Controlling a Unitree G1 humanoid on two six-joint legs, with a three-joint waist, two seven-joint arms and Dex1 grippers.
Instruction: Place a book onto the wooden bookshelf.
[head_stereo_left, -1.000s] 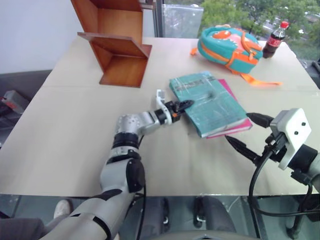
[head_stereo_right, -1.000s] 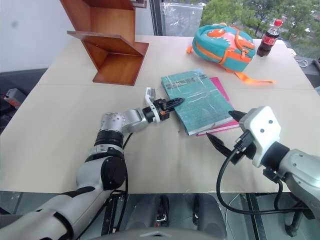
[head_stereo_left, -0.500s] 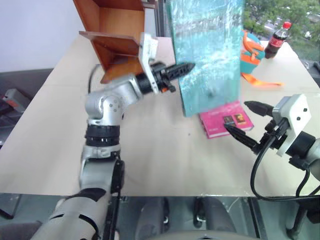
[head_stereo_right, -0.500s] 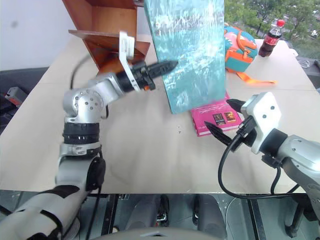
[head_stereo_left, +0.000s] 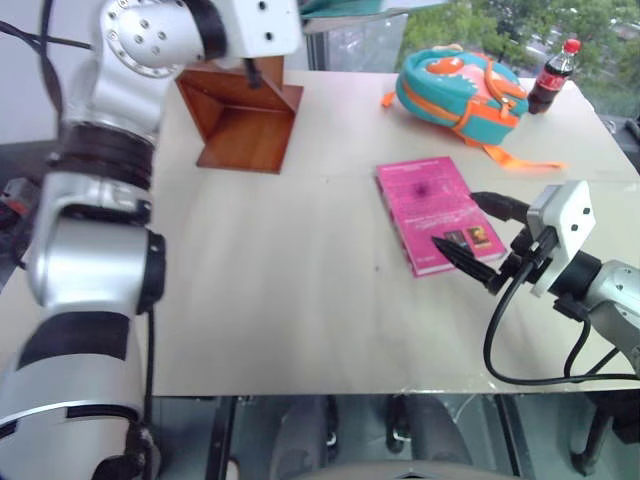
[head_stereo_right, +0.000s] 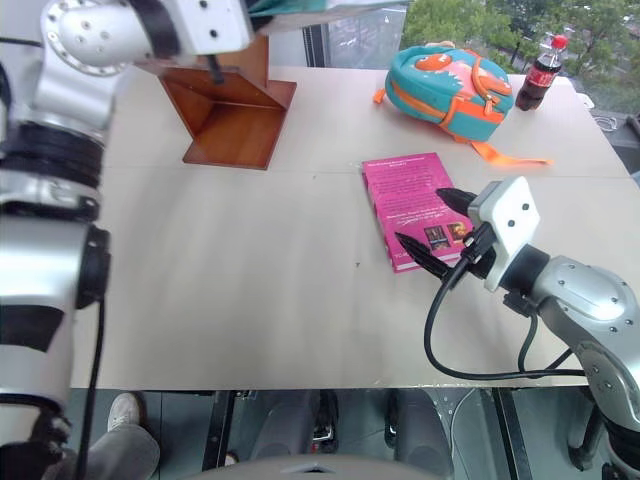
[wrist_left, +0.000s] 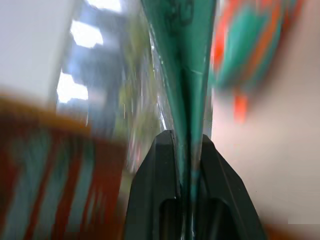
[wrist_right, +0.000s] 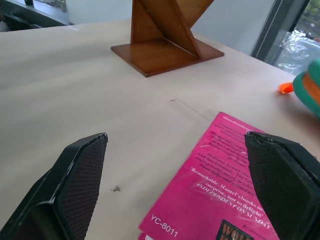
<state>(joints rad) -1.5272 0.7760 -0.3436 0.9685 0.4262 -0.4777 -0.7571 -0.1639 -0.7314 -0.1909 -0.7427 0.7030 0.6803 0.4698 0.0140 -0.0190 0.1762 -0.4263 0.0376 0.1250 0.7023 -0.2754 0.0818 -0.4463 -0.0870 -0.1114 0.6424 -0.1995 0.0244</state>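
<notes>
The teal-green book (wrist_left: 187, 70) is held high above the table, its lower edge (head_stereo_left: 360, 5) just showing at the top of the head view, above the wooden bookshelf (head_stereo_left: 243, 120). My left gripper (wrist_left: 186, 137) is shut on the book's edge, one black finger (wrist_left: 161, 165) on each cover. The bookshelf, reddish-brown with slanted boards, stands at the table's far left. My right gripper (head_stereo_left: 455, 220) is open near the table's right edge, its fingers spread over the near end of a magenta-pink book (head_stereo_left: 432, 205) lying flat, without gripping it.
A teal and orange backpack (head_stereo_left: 458, 88) lies at the far right of the beige table (head_stereo_left: 250, 290), with a cola bottle (head_stereo_left: 553, 75) beside it. My raised left arm (head_stereo_left: 110, 150) stands tall along the table's left side. A window runs behind the table.
My left arm has swung the teal book further up, from upright over the table to the top of the view by the shelf. My right gripper has edged forward over the pink book.
</notes>
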